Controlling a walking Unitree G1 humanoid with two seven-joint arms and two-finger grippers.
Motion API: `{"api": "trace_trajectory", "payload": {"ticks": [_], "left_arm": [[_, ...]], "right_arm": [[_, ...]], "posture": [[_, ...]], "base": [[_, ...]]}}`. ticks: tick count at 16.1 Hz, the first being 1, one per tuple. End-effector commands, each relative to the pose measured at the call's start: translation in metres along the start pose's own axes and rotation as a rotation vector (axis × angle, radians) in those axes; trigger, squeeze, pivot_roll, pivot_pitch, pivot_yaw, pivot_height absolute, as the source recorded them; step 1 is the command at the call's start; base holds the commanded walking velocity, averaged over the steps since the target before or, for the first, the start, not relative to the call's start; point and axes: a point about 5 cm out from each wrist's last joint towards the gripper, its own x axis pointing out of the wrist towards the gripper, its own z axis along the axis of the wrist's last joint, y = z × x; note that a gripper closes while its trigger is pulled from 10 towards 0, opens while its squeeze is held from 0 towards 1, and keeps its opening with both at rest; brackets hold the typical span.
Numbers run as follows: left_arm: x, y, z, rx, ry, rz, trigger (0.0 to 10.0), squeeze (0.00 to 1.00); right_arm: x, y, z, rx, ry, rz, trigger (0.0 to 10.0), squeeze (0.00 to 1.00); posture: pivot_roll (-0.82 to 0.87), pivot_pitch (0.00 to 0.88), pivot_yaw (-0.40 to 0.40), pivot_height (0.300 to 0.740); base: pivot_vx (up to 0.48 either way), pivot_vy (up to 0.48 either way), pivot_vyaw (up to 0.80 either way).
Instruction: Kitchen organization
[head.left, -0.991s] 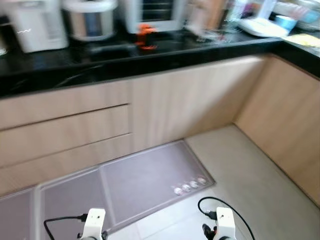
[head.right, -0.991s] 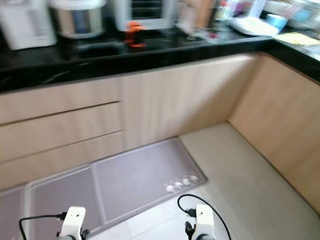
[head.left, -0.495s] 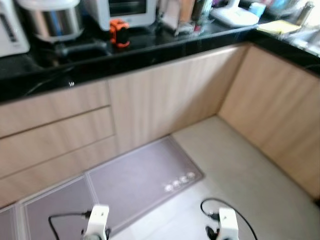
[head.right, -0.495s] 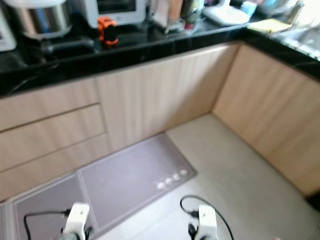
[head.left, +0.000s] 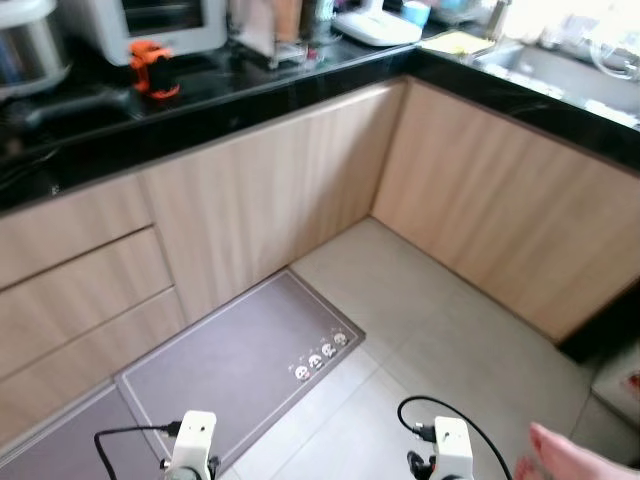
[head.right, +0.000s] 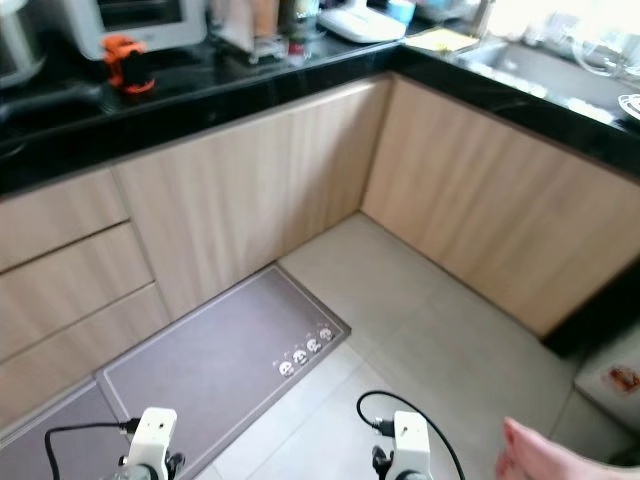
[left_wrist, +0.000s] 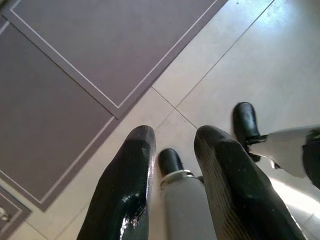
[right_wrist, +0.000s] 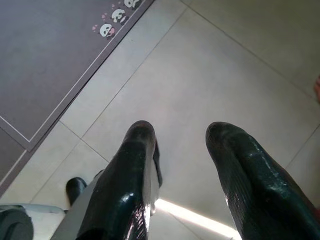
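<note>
Cabinet corner (head.left: 390, 150), mat (head.left: 240, 370), tiled floor (head.left: 450, 340)

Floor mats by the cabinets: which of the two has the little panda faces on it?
The mat nearer the cabinet corner: a row of small panda faces runs along its front corner. The other mat, further to the robot's left under the drawers, shows none.

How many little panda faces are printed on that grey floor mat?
4, in a short row at the corner of the grey mat nearest the tiled floor. Other parts of the mat lie out of frame.
</note>
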Motion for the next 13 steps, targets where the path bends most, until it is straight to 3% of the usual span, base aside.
{"api": "trace_trajectory", "payload": {"ticks": [1,13], "left_arm": [[0.0003,-0.0035,-0.0013,0.015,0.009,-0.009,10.0,0.00],[0.0003,-0.0030,-0.0014,0.031,0.014,-0.006,10.0,0.00]], "right_arm": [[-0.0003,-0.0043,0.0019,-0.005,-0.005,-0.013,10.0,0.00],[-0.0003,-0.0039,0.0019,-0.004,-0.005,-0.012,10.0,0.00]], "posture": [[0.03,0.077,-0.097,0.740],[0.03,0.077,-0.093,0.740]], "base": [[0.000,0.000,-0.58],[0.274,0.000,-0.57]]}}
